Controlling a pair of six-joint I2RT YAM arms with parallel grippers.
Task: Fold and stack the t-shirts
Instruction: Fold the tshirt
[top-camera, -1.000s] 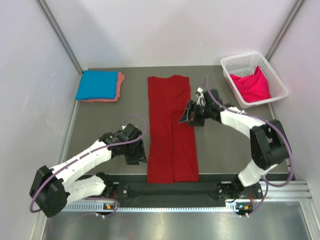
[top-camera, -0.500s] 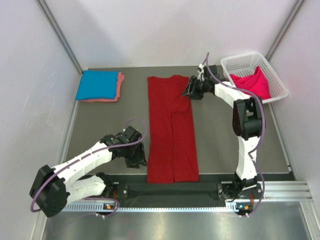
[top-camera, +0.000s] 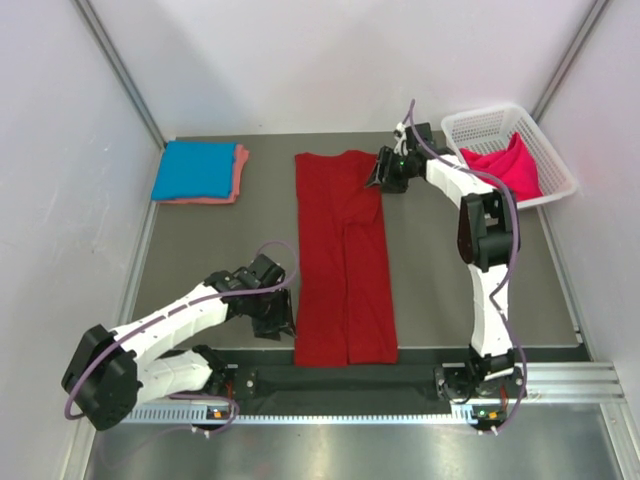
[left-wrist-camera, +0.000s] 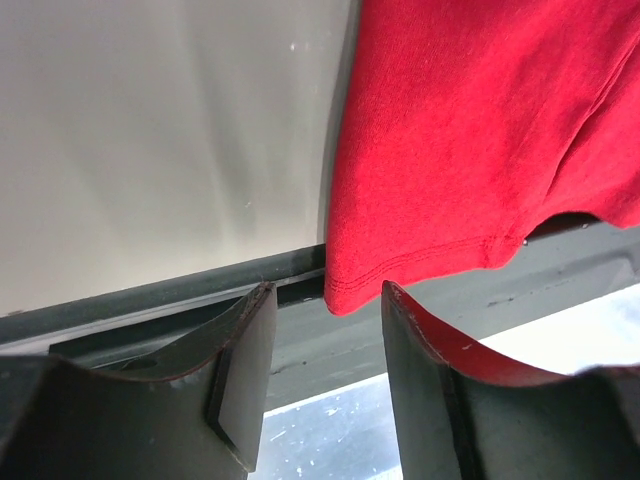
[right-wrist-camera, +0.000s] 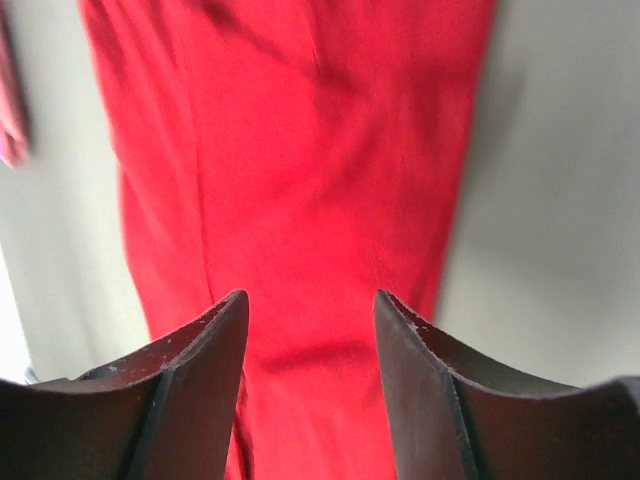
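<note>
Dark red cloth t-shirt (top-camera: 342, 255) lies flat; left end effector (top-camera: 279, 318) and right end effector (top-camera: 378, 177) hang released, empty; pinching one layer could skew the fold.

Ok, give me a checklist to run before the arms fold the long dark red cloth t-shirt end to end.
1. Long dark red cloth t-shirt flat, sides folded in: ok.
2. Left gripper open at its near left corner: ok.
3. Right gripper open at its far right edge: ok.
4. Cloth gripped: not ok, neither holds it.
5. Folded bright blue t-shirt on salmon pink t-shirt, apart from the red: ok.
</note>
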